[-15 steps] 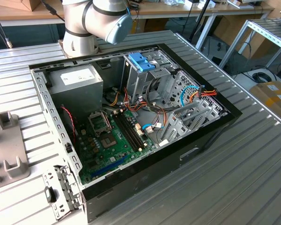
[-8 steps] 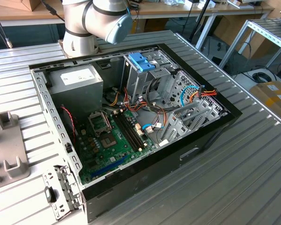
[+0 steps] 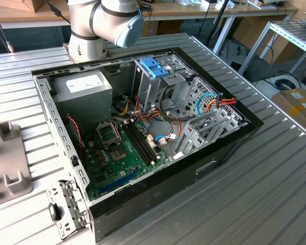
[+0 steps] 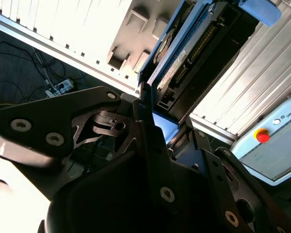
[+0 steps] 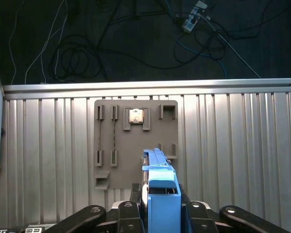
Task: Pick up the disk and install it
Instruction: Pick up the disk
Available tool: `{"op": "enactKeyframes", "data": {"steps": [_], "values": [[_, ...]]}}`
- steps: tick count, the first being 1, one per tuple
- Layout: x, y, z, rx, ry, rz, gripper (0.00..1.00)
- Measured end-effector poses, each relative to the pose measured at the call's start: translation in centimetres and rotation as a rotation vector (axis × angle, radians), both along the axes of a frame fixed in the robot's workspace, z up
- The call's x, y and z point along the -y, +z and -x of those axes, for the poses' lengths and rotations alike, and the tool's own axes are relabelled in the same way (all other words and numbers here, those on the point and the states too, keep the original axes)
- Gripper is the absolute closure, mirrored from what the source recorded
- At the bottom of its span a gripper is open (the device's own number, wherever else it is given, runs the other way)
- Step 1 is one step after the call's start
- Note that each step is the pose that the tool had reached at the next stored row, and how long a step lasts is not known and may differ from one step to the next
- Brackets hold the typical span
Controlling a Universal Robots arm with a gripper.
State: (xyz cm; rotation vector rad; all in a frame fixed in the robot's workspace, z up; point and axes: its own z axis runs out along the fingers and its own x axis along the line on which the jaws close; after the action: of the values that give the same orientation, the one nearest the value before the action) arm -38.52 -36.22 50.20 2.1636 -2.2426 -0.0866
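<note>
Black two-finger gripper point(image 5: 161, 209): jaws pinching the flat silver-metal disk with blue plastic frame point(image 5: 160, 187) across its faces. The disk is held over the grey slotted fixture plate point(image 5: 135, 145) on the ribbed metal table point(image 5: 232, 145). First wrist view: disk is edge-on, so both faces are hidden. Second wrist view: label side steeply foreshortened, near end buried between the fingers point(image 4: 152, 145), far end cut off. Exterior view: silver arm point(image 3: 104, 20) cut off at the top, behind the open black computer case point(image 3: 219, 153).

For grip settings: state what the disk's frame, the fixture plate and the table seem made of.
Frame of the disk: smooth blue, likely plastic. Fixture plate: matte grey with moulded pockets, probably plastic. Table: ribbed, bright sheen, probably aluminium.
</note>
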Motion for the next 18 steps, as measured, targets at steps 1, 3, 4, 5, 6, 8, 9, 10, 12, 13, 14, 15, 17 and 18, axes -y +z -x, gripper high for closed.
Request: {"op": "enactKeyframes", "data": {"steps": [1,3,4,5,6,8,9,10,12,13,14,15,17,18], "values": [[0.0,0.0,-0.02,0.0,0.0,0.0,0.63],[0.0,0.0,-0.08,0.0,0.0,0.0,0.63],[0.0,0.0,-0.1,0.0,0.0,0.0,0.63],[0.0,0.0,-0.15,0.0001,0.0,0.0,0.63],[0.0,0.0,-0.19,0.0,0.0,0.0,0.63],[0.0,0.0,-0.26,0.0,0.0,0.0,0.63],[0.0,0.0,-0.29,0.0,0.0,0.0,0.63],[0.0,0.0,-0.31,0.0,0.0,0.0,0.63],[0.0,0.0,-0.35,0.0,0.0,0.0,0.63],[0.0,0.0,-0.37,0.0,0.0,0.0,0.63],[0.0,0.0,-0.39,0.0,0.0,0.0,0.63],[0.0,0.0,-0.41,0.0,0.0,0.0,0.63],[0.0,0.0,-0.46,0.0,0.0,0.0,0.63],[0.0,0.0,-0.47,0.0,0.0,0.0,0.63]]}}
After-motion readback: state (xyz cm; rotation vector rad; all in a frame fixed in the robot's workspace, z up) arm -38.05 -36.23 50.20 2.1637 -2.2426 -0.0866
